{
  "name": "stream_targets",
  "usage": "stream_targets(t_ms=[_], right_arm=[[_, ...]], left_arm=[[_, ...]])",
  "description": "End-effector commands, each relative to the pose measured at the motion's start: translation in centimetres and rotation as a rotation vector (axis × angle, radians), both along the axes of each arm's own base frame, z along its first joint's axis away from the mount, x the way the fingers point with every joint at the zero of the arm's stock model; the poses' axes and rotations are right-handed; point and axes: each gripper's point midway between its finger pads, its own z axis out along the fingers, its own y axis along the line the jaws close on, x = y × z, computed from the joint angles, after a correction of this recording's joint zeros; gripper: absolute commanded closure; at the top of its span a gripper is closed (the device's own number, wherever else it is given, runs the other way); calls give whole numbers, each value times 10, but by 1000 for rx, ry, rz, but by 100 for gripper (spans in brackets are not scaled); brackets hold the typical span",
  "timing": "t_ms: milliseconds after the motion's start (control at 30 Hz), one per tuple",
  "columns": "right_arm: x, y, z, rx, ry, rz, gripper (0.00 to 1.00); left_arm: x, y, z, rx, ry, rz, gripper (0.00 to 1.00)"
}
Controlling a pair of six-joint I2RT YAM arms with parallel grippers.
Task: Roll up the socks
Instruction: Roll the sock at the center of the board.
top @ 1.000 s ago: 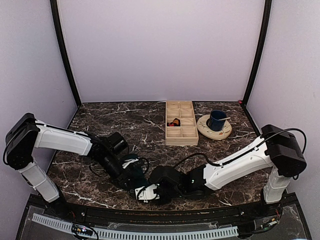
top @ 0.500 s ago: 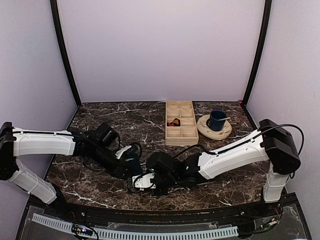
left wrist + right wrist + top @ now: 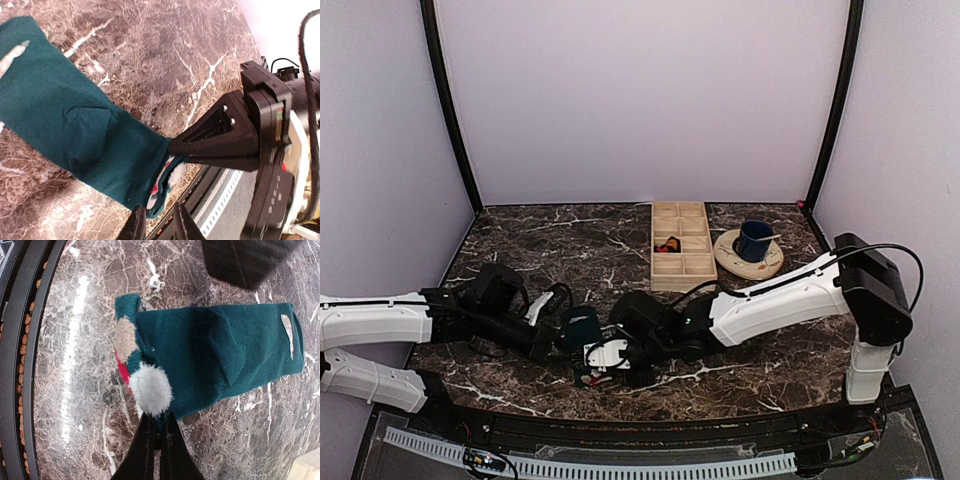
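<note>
Pose: left arm (image 3: 380,322) stretched low across table (image 3: 570,240); right arm (image 3: 770,300) reaching to front centre. Grip: right end effector (image 3: 156,421) clamped on cuff of teal sock (image 3: 215,350), which lies flat near table's front edge; left end effector (image 3: 158,216) slightly apart beside cuff. Change: left end effector higher than second ago and slightly further left, right one barely moved. Unclear: red patch (image 3: 121,371) at cuff.

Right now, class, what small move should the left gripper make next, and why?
Probably open the left gripper wider and lower it towards the decorated end of the teal sock: its fingers stand only slightly apart above that edge, while the right gripper, shut, pinches it beside the pom-pom.
</note>
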Motion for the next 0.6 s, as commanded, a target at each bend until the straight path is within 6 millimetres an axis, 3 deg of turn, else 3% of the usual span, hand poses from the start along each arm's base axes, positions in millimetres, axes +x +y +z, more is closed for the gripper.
stream_targets(t_ms=[0,233,567], right_arm=[[3,6,4,17,52,-4,100],[3,6,5,14,66,4,100],[2,4,4,9,80,8,100]], left_arm=[[2,-1,5,-49,-69,21,78],[-21,-13,-14,-7,-98,-63,76],[-23,-10,-16,-33,-176,-61,73]])
